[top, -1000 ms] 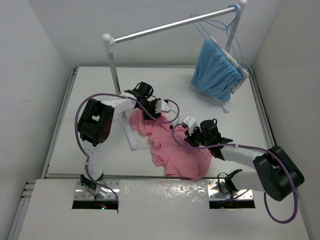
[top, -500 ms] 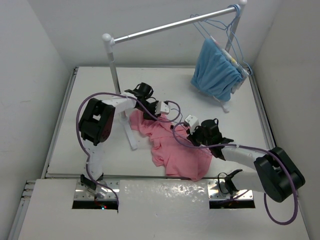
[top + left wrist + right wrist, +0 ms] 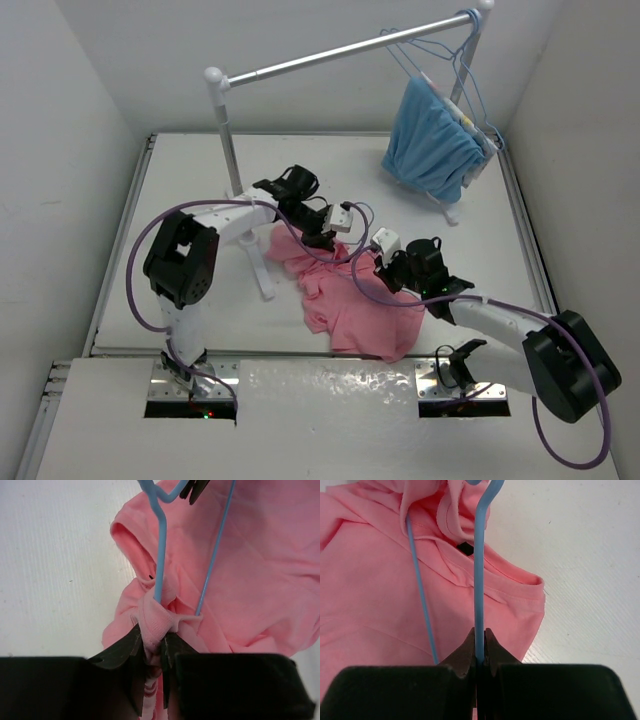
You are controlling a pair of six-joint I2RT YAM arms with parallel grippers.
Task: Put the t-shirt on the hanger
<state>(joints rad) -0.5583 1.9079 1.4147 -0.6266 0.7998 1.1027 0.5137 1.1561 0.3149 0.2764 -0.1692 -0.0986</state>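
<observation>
Overhead first: the t-shirt (image 3: 355, 305) lies crumpled on the surface (image 3: 180, 200) between the arms. The left tool (image 3: 335, 222) and right tool (image 3: 388, 250) meet close together over its far edge. Only this view gives the whole spread of the cloth, but what each tool holds is too small to tell from up there.

From the left wrist, we see that tool closed on a bunched fold of the collar ribbing. The hanger (image 3: 161, 555) shows as two thin blue wires across the cloth. One wire goes into the pinched collar and the other ends at its edge, just beside. Whether the fingers also catch wire under the cloth, we cannot tell.

From the right wrist, that tool is clamped on one bare wire, with no cloth in the grip. The second wire slants away under a collar fold. This clean grip is what the left view barely shows.

We judge the threading only begun. The pinch on the ribbing is small, so a pull could slip it free. The thin wire could twist in the right tool, or snag the collar seam instead of passing inside.
</observation>
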